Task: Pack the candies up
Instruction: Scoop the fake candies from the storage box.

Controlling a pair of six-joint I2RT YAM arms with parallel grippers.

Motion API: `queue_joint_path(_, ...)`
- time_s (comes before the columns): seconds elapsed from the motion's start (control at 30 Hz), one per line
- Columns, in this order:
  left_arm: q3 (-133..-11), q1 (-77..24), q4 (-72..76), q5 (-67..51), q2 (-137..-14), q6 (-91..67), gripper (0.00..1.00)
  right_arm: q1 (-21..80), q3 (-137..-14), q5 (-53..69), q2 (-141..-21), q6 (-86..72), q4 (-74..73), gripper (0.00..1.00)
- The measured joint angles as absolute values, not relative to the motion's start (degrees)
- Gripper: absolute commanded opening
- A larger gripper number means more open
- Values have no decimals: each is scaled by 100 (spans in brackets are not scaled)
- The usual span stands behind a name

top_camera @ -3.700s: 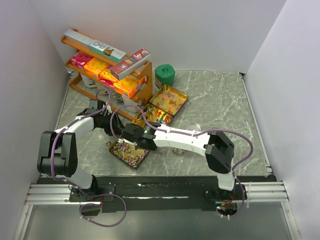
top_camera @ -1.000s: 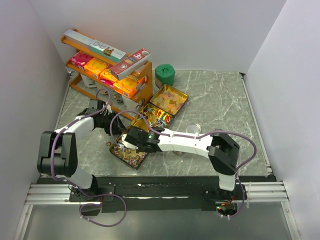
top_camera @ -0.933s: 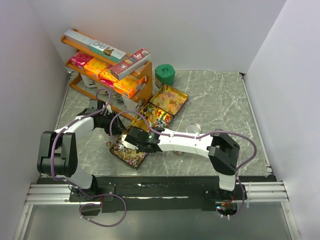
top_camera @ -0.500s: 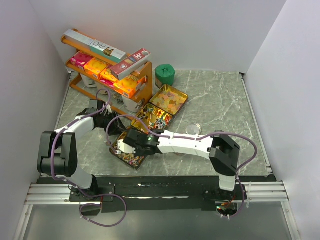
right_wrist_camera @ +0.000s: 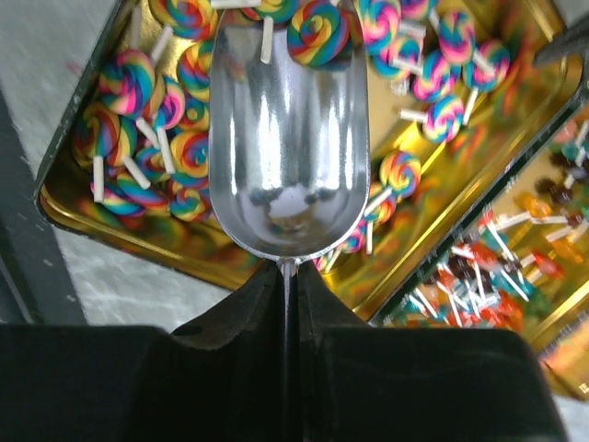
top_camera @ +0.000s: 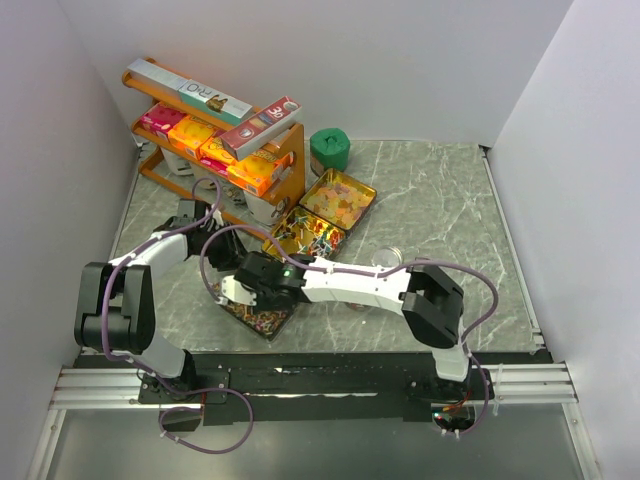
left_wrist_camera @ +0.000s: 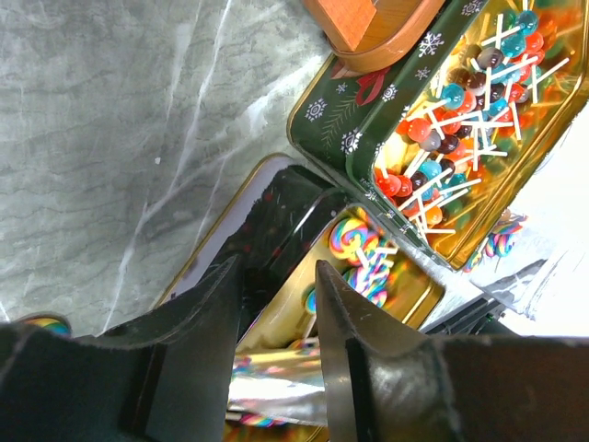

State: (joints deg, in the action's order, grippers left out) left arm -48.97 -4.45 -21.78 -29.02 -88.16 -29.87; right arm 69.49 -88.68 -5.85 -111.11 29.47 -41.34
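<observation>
The candies fill three open tins. Rainbow swirl lollipops (right_wrist_camera: 147, 83) lie in the near gold tin (right_wrist_camera: 83, 216) (top_camera: 281, 322). Red, blue and brown ball lollipops (left_wrist_camera: 460, 92) fill the middle tin (top_camera: 297, 216), and orange-yellow sweets (top_camera: 340, 200) the far tin. My right gripper (right_wrist_camera: 287, 267) (top_camera: 245, 288) is shut on the handle of a metal scoop (right_wrist_camera: 290, 138). The scoop hangs over the near tin, bare except for a couple of lollipops at its front lip. My left gripper (left_wrist_camera: 279, 267) (top_camera: 226, 264) is open, its fingers on either side of the near tin's dark wall (left_wrist_camera: 276, 230).
An orange wooden rack (top_camera: 290, 165) with orange and pink boxes stands at the back left, right beside the middle tin. A green container (top_camera: 329, 150) sits behind the far tin. A clear glass jar (top_camera: 385, 258) lies right of the tins, next to my right arm.
My right gripper has carried the scoop leftward over the near tin, toward its left end. The left arm has stayed at the tin's far-left wall.
</observation>
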Motion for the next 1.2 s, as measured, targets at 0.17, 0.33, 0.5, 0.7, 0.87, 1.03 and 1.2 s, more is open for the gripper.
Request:
queue_joint_path(0.17,-4897,-445,-2191,-2904,-8816,-3004,38,6934,-9133,-228,-11332,2692,-4165,0)
queue_joint_path(0.33,-4851,-445,-2174,-2961,-8816,-3100,32,6934,-9155,-23,-11371,2598,-4128,0)
queue_joint_path(0.5,-4847,-440,-2169,-2993,-8816,-3092,39,6906,-9247,30,-11439,2591,-4191,0)
queue_joint_path(0.7,-4866,-445,-2386,-2759,-8739,-3153,51,6888,-9013,69,-11445,2495,-4010,0)
queue_joint_path(0.87,-4910,-445,-2762,-2362,-8267,-3229,57,6783,-8554,128,-11424,2510,-3758,0)
queue_joint_path(1.03,-4901,-445,-2976,-2180,-7760,-3120,58,6670,-8331,298,-11288,2521,-3618,0)
queue_joint_path(1.2,-4814,-445,-3004,-2231,-7826,-2936,49,6587,-8215,462,-11216,2526,-3529,0)
